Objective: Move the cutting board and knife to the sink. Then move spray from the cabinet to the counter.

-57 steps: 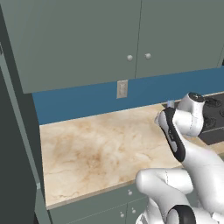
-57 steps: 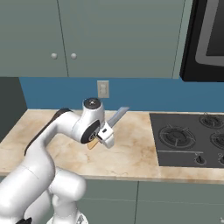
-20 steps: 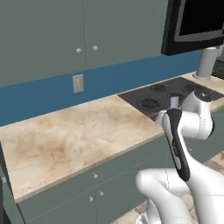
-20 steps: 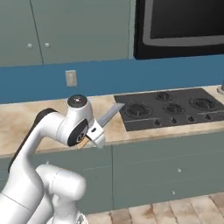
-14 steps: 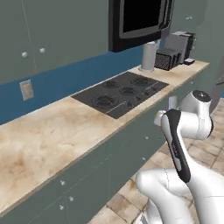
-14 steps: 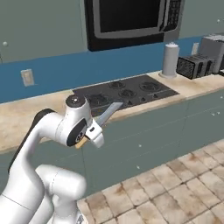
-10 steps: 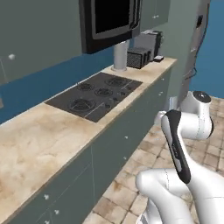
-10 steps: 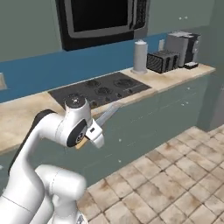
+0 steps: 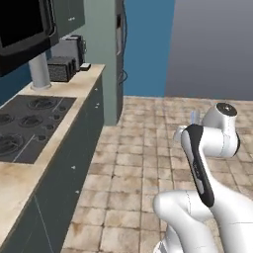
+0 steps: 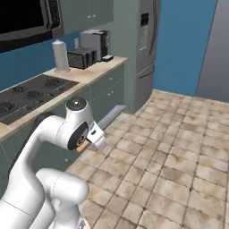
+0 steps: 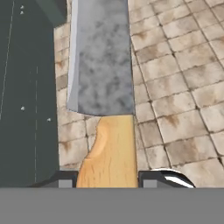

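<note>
To the left of the end effector [image 11: 108, 183] the bench [image 10: 89, 74] is passing. You are carrying the knife [image 11: 103, 87], its handle clamped between half-closed fingers, blade pointing ahead. Be keeping it level while driving towards the sink.

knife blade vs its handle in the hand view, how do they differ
The knife's blade is mottled blue-grey, broad and rectangular; the handle is orange-tan wood, narrower and curved on one side. The blade juts out free over the tiled floor; the handle sits between the hand's fingertips. Both lie along one line.
</note>
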Tool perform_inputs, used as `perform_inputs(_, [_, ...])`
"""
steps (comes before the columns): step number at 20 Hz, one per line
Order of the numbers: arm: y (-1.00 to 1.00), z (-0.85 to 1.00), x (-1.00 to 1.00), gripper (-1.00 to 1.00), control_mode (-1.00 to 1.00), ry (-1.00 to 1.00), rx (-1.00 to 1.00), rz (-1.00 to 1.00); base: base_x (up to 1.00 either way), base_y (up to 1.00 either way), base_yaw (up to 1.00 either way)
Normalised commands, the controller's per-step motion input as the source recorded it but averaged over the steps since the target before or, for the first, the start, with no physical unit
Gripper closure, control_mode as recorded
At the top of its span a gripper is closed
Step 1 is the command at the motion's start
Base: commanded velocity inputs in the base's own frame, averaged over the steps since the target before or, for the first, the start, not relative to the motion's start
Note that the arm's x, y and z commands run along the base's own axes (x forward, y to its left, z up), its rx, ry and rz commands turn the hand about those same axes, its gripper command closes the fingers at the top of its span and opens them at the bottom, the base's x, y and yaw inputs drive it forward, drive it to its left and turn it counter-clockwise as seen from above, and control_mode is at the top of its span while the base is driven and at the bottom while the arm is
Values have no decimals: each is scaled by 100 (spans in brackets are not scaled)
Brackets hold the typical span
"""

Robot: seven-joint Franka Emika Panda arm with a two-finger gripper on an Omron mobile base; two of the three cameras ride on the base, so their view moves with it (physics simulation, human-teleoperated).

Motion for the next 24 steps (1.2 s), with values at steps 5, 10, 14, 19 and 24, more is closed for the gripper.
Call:
perform_inputs(5, [0,0,0,100,100,0,0,0,-25,-45,-71])
perform_inputs(10, [0,0,0,100,100,0,0,0,-25,-43,-73])
perform_inputs(14, [0,0,0,100,100,0,0,0,-3,-34,-66])
perform_inputs(19, [0,0,0,100,100,0,0,0,-3,-27,-67])
perform_inputs(24, [0,0,0,100,100,0,0,0,0,-10,-68])
